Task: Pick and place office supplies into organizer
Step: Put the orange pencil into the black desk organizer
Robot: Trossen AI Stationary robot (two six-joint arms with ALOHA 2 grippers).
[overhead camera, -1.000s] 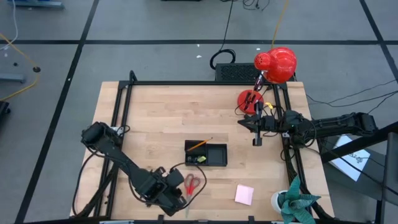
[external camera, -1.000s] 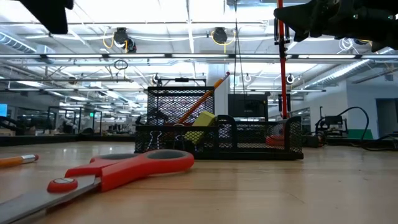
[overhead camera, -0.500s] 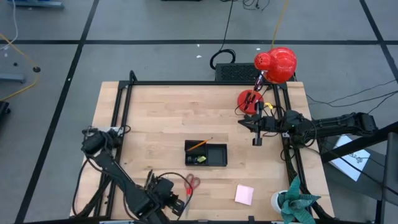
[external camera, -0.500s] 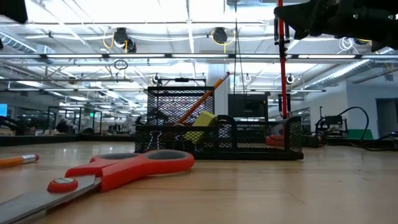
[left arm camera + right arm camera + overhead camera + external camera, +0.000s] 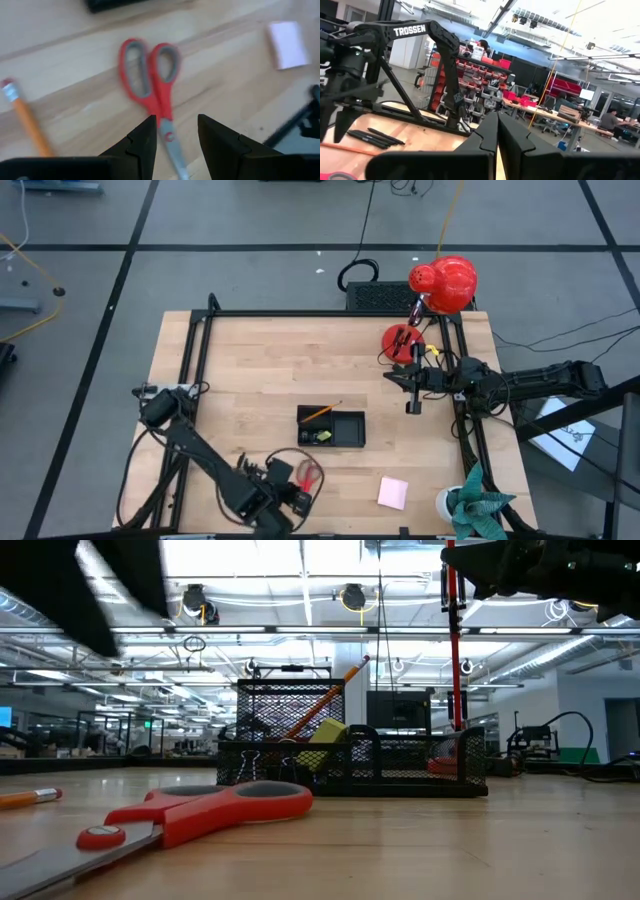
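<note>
Red-handled scissors (image 5: pixel 150 75) lie flat on the wooden table near its front edge (image 5: pixel 308 473), blades toward the near edge. My left gripper (image 5: pixel 176 127) hovers over them, pointing steeply down and open, with one finger on each side of the pivot and blades and touching nothing. The black mesh organizer (image 5: pixel 332 427) stands in the middle of the table with an orange pencil and a yellow-green bit in it (image 5: pixel 320 730). A pink sticky-note pad (image 5: pixel 392 492) lies to the scissors' right. My right gripper (image 5: pixel 497 135) waits shut and raised at the table's right side (image 5: pixel 392 378).
An orange pencil (image 5: pixel 27 120) lies on the table left of the scissors. Black pens (image 5: pixel 370 136) lie at the far right near the red desk lamp (image 5: pixel 440 285). A black frame rail (image 5: pixel 190 370) runs along the table edges. A potted plant (image 5: pixel 475 505) stands at the near right corner.
My left gripper has rolled about its own axis and come down toward the scissors, shifting a little toward the table's right edge. It has stayed open. The scissors and the organizer have not moved.
</note>
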